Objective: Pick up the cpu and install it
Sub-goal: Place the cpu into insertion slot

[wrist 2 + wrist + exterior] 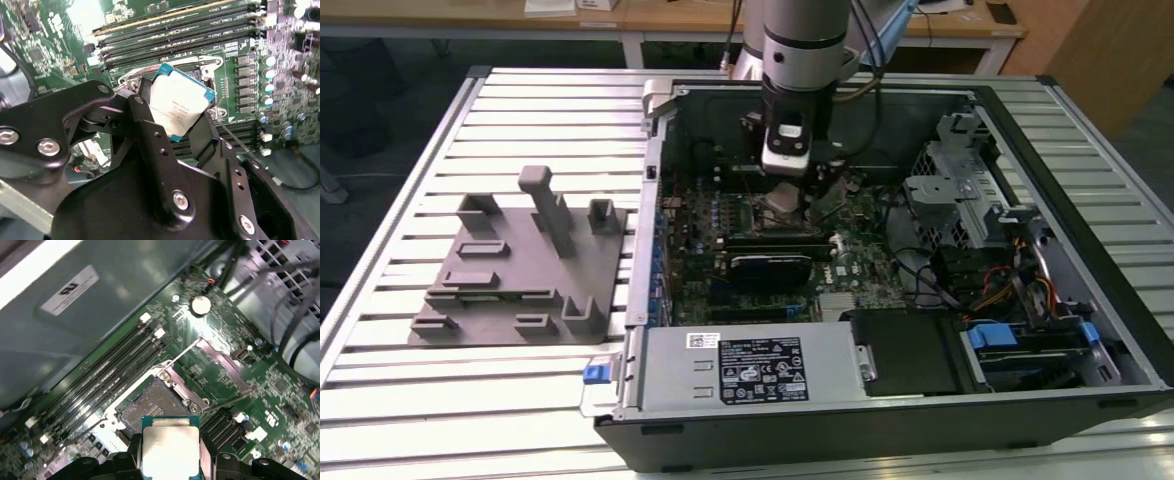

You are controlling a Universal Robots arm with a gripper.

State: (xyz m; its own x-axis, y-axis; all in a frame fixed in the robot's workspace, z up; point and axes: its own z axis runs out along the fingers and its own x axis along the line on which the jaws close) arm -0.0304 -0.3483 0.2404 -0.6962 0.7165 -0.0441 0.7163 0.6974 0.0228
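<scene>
Between the two black fingers [150,130] of our pincer [175,114] we hold the cpu [181,104]. Its pale metal top faces the camera in both wrist views, with a thin darker rim round the edge. The pincer [170,462] is closed only as far as the chip's width allows, one finger pressing each of two opposite edges of the cpu [170,450]. We hold the chip tilted over the green motherboard [280,385], close above the open socket [149,409]. The socket's dark bed of contacts lies bare just past the chip, and we cannot tell whether the chip touches it. The socket's metal retaining frame [222,362] stands swung up on its far side, with a thin wire lever [180,352] raised beside it. Long memory slots [107,372] run alongside the socket, and a round silver coin cell [201,303] sits farther out on the board.

From the exterior view, our arm [801,40] reaches down into the open computer case [1067,130]. The pincer [785,198] is low over the motherboard [867,265], and the cpu [782,196] shows as a pale patch at its tip. A grey power supply [747,365] fills the case's near corner, and bundled cables [961,290] lie toward the exterior view's right. The case lies on its side on a slatted metal table [520,110]. Toward the exterior view's left of the case, a grey fixture [520,270] with upright blocks rests on the table, well apart from the pincer.
</scene>
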